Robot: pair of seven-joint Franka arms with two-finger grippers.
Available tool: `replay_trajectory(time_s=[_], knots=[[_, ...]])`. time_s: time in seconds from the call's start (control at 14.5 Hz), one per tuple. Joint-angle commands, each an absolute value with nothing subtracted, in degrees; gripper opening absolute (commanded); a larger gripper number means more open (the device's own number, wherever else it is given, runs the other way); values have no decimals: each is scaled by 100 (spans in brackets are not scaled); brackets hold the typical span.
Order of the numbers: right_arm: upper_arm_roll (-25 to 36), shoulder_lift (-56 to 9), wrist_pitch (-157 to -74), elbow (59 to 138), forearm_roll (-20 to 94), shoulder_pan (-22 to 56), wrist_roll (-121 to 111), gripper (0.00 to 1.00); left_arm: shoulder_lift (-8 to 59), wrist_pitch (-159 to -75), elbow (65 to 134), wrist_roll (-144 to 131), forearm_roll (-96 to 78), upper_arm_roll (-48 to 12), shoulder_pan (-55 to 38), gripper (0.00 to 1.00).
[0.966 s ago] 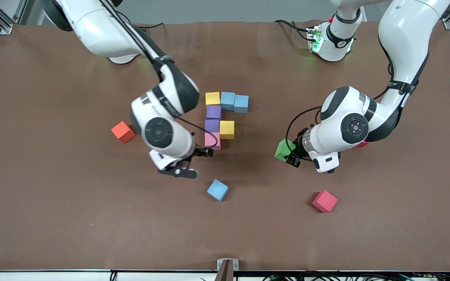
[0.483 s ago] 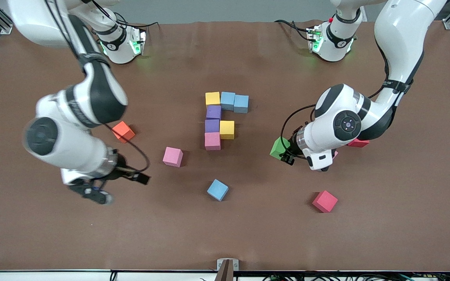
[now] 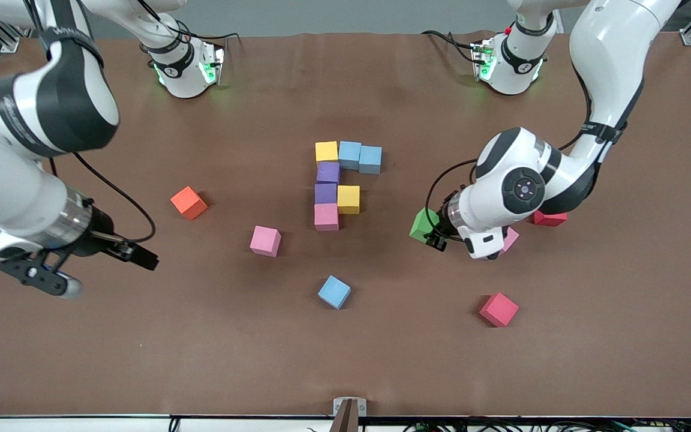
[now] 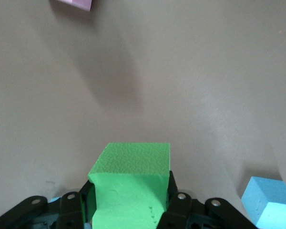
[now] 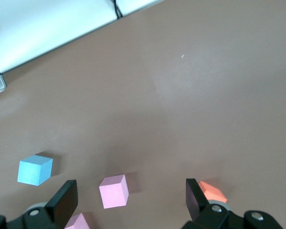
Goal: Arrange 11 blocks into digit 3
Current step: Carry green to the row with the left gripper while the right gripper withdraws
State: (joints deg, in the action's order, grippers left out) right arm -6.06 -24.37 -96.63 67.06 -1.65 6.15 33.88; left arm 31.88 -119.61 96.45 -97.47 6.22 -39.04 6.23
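Note:
The partial digit 3 lies mid-table: yellow, two light blue, two purple, yellow and pink blocks, touching. My left gripper is shut on a green block, held well above the table beside the figure, toward the left arm's end. In the left wrist view the green block fills the left gripper. My right gripper is open and empty, up over the right arm's end of the table. The right wrist view shows the right gripper wide open over a loose pink block.
Loose blocks: pink, light blue, orange, red. A red block and a pink one lie partly hidden under the left arm. The light blue block also shows in the left wrist view.
My right gripper let go of the pink block near the figure and swung away toward the right arm's end of the table. My left gripper carried the green block slightly toward the figure.

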Motion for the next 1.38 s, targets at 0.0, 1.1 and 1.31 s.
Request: replay_trajectory(time_s=[0.0, 1.1, 1.31], knots=[[-659, -2136, -9545, 6891, -264, 361, 2911, 100, 3190, -11962, 9633, -10281, 782, -3894, 484, 36], [-378, -529, -10157, 9155, -255, -264, 835, 100, 3648, -13052, 10450, -13805, 2291, -3867, -395, 37], [-352, -203, -10257, 9570, -255, -202, 835, 100, 3656, -13121, 10625, -14422, 2487, -3867, -641, 38]])
